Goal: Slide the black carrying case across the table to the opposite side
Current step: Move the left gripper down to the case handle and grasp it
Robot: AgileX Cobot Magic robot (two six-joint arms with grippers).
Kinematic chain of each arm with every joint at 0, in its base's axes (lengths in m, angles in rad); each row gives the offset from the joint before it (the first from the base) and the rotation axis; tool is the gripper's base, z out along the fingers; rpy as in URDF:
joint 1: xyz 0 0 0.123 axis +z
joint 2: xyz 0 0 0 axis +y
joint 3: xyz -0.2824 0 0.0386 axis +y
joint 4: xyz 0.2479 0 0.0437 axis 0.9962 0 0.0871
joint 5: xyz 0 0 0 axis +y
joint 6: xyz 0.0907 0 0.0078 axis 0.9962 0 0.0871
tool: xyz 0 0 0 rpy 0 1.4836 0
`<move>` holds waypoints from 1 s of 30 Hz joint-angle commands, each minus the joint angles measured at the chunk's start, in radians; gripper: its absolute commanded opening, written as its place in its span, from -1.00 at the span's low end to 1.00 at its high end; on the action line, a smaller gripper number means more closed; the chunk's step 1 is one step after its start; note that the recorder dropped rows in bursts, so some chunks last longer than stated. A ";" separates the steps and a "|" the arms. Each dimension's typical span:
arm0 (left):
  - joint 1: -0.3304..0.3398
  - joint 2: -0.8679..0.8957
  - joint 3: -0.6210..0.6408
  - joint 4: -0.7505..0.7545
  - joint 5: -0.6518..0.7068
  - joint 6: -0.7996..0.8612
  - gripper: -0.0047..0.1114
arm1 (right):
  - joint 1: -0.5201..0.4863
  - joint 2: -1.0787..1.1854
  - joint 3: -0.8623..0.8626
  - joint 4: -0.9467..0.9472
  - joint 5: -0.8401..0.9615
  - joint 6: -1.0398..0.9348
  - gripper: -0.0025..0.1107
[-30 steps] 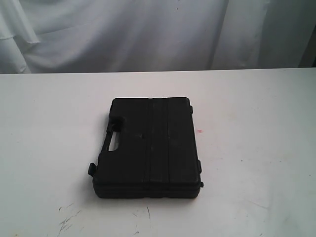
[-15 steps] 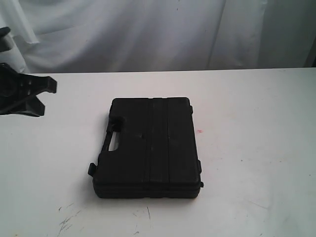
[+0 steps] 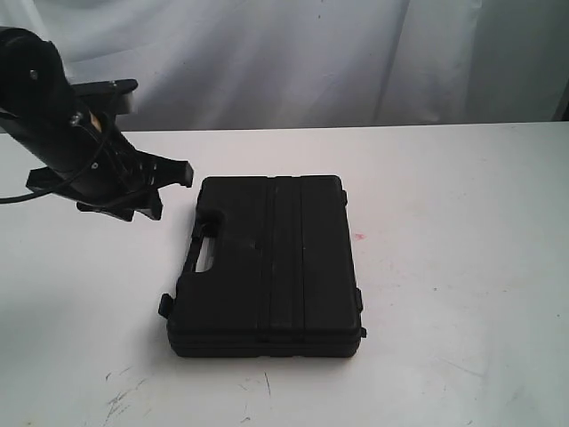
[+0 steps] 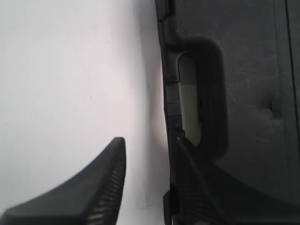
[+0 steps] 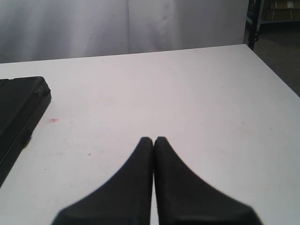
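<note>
**A:** Where is the case lying?

**B:** It is lying flat, midway between the table's left and right edges and clear of the far edge. The left gripper, jaws spread, is hovering by its handle side. I'd be pushing low and square there. The right gripper is sitting clenched, empty.

**A:** Counting?

**B:** One case, two grippers.

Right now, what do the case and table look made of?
Case: probably hard moulded plastic, matte black, pebbled texture and raised ribs. Table: smooth matte white, perhaps laminate or painted board; faint dark scratches mark it.
</note>
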 commanded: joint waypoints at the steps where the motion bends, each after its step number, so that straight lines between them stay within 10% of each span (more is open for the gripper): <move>1: -0.006 0.056 -0.031 -0.004 -0.008 -0.013 -0.12 | 0.001 -0.005 0.004 0.003 0.000 0.006 -0.96; 30: -0.006 0.262 -0.041 -0.221 -0.061 0.152 -0.12 | 0.001 -0.005 0.004 0.003 0.000 0.006 -0.96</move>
